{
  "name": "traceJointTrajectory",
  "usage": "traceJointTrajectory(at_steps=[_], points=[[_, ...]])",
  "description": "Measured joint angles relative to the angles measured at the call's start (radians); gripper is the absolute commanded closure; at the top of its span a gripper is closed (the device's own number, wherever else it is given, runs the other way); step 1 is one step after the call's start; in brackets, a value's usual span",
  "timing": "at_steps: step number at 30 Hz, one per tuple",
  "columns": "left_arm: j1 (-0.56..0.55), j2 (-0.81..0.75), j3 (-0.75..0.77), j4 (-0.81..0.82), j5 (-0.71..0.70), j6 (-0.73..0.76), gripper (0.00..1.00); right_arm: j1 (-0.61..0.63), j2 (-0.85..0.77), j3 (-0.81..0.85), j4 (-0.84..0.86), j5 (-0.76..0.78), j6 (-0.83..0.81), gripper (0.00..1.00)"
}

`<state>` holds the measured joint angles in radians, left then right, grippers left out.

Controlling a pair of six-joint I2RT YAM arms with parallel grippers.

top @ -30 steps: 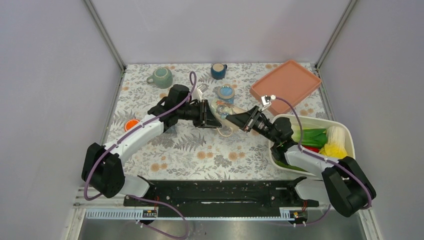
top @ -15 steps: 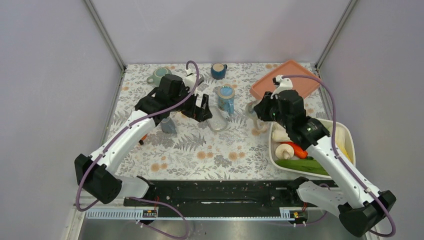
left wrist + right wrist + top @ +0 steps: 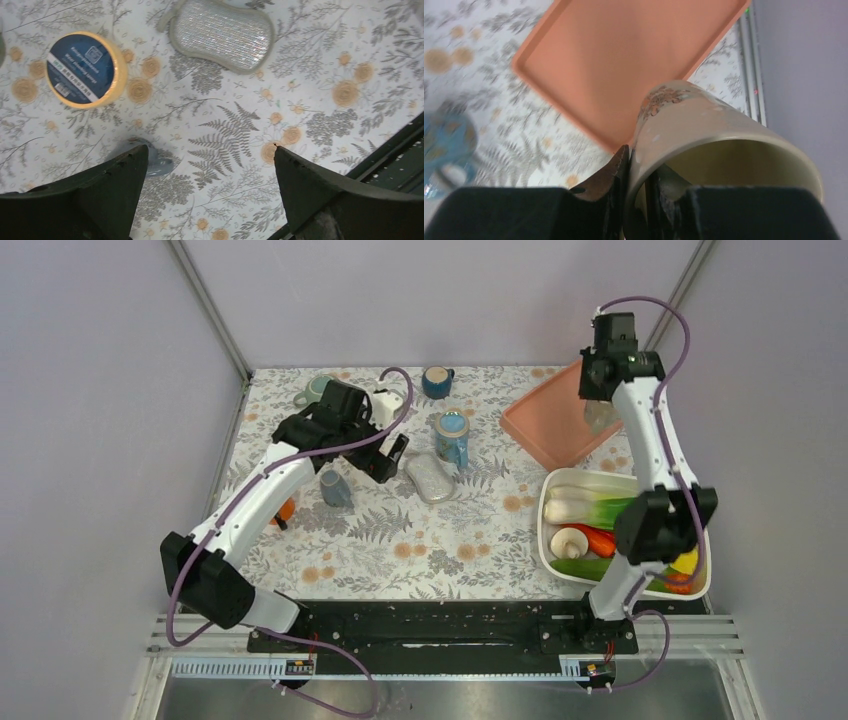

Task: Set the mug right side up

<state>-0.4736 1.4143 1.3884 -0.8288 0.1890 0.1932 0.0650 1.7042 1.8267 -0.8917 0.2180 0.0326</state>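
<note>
Moved to the back right since a second ago, my right hand point(image 3: 640, 172) pinches the round rim of the glazed beige mug point(image 3: 704, 125) above the smooth salmon tray point(image 3: 634, 50); my left hand point(image 3: 210, 150) hangs released.

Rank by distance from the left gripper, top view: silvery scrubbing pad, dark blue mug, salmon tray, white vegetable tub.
1. Silvery scrubbing pad, just right of the left gripper.
2. Dark blue mug, back centre.
3. Salmon tray, back right.
4. White vegetable tub, near right.
</note>
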Motion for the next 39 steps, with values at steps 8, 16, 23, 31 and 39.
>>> traceJointTrajectory(at_steps=[8, 16, 23, 31, 39], points=[[0.077, 0.042, 0.011, -0.016, -0.095, 0.046, 0.01, -0.147, 0.634, 0.76, -0.158, -0.005, -0.05, 1.0], [0.085, 0.042, 0.011, -0.007, -0.152, 0.047, 0.01, -0.208, 0.698, 0.72, -0.007, -0.084, -0.007, 1.0], [0.085, 0.033, -0.011, 0.026, -0.179, 0.04, 0.01, -0.225, 0.768, 0.787, 0.11, -0.098, 0.049, 1.0], [0.097, 0.0, -0.076, 0.081, -0.204, 0.071, 0.01, -0.248, 0.834, 0.783, 0.083, -0.084, 0.104, 1.0], [0.142, 0.001, -0.079, 0.103, -0.167, 0.073, 0.01, -0.286, 0.85, 0.784, 0.085, -0.095, 0.173, 0.93]])
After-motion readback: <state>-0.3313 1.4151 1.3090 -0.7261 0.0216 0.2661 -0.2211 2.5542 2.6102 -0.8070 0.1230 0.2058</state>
